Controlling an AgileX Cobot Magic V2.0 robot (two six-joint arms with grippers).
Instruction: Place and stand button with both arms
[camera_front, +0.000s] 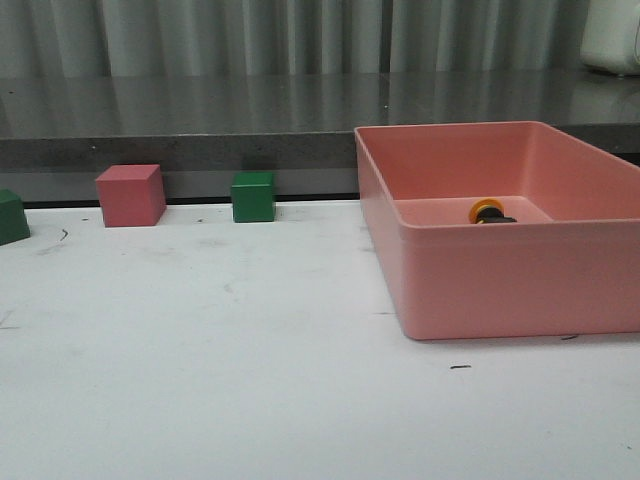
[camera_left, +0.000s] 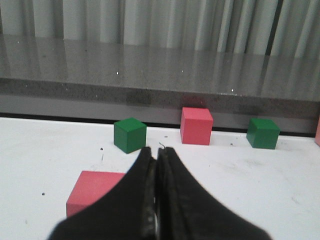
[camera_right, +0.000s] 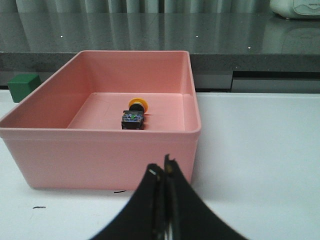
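Observation:
The button (camera_front: 488, 212) lies on its side inside the pink bin (camera_front: 500, 290) at the right; its yellow cap and black base also show in the right wrist view (camera_right: 134, 115). Neither arm shows in the front view. My left gripper (camera_left: 158, 151) is shut and empty, low over the white table, with cubes beyond it. My right gripper (camera_right: 161, 168) is shut and empty, in front of the pink bin's near wall (camera_right: 100, 155), apart from the button.
A pink cube (camera_front: 130, 195) and a green cube (camera_front: 253, 196) stand at the table's back, another green cube (camera_front: 12, 217) at the far left edge. The left wrist view shows a further pink cube (camera_left: 92, 190) close beside the left fingers. A grey ledge (camera_front: 200, 120) runs behind.

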